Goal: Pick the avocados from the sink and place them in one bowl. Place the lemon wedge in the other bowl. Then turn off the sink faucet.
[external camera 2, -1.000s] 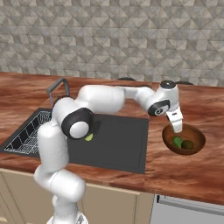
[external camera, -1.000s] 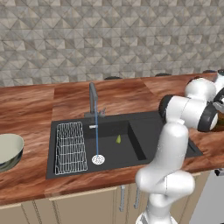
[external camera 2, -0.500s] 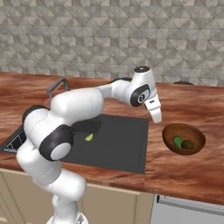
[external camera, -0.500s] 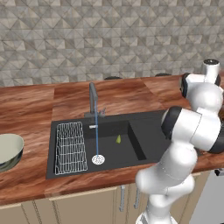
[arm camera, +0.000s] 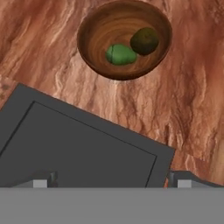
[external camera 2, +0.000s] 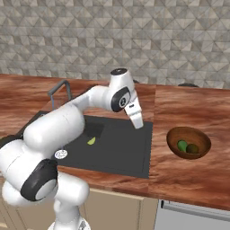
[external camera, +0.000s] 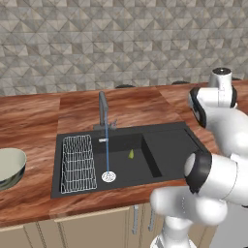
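In the near part of the dark grey matte double sink point(external camera: 164, 145), the tiny yellow-green lemon wedge point(external camera: 131, 154) lay on the basin floor, right of the round silver drain point(external camera: 108, 177) and the white wire rack point(external camera: 77, 163). Over the sink's flat right part the arm's pincer point(external camera 2: 136, 120) hung with its jaws spread wide and nothing between them, while on the reddish wooden surface point(external camera 2: 188, 179) to the right the shallow dark brown wooden bowl point(external camera 2: 199, 139) held both avocados, the bright green one point(external camera 2: 182, 145) touching the dark olive-brown one point(external camera 2: 192, 148). Farther back a thin stream ran from the tall slim grey metal faucet point(external camera: 103, 109), and the deep pale grey-green glossy bowl point(external camera: 10, 167) sat on the surface at the far left.
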### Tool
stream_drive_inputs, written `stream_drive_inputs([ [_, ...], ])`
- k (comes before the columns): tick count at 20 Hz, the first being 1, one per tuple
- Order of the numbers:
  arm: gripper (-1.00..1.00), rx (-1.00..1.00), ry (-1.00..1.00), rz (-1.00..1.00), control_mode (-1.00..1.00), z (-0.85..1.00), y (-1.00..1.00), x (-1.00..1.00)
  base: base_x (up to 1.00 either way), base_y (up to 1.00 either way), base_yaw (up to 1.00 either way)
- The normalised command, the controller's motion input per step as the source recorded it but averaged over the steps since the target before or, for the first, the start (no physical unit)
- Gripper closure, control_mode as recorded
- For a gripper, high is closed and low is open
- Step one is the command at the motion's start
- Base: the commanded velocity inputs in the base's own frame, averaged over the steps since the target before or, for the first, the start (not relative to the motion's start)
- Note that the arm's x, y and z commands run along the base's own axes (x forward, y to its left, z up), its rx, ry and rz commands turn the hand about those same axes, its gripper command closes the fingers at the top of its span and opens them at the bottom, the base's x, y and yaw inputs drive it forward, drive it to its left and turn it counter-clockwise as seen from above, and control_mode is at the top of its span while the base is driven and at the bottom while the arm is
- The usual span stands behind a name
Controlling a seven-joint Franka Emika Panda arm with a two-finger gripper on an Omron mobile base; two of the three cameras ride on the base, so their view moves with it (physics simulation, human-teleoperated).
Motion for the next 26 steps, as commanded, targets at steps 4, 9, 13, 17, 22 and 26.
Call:
stream_drive_inputs([
  [4,-1.00,0.04,0.00,0.24,-1.00,0.00,0.83,-0.32,0.00,0.00,0.00],
  [9,-1.00,0.07,0.00,0.27,-1.00,0.00,0.74,-0.21,0.00,0.00,0.00],
  [13,-1.00,0.10,0.00,0.33,-1.00,0.00,0.74,-0.10,0.00,0.00,0.00],
  [17,-1.00,0.08,0.01,0.33,-1.00,0.00,0.80,-0.13,0.00,0.00,0.00],
  [22,-1.00,0.01,0.00,0.25,-1.00,0.00,0.84,-0.31,0.00,0.00,0.00],
  [26,-1.00,0.00,0.00,0.11,-1.00,0.00,0.78,-0.35,0.00,0.00,0.00],
])
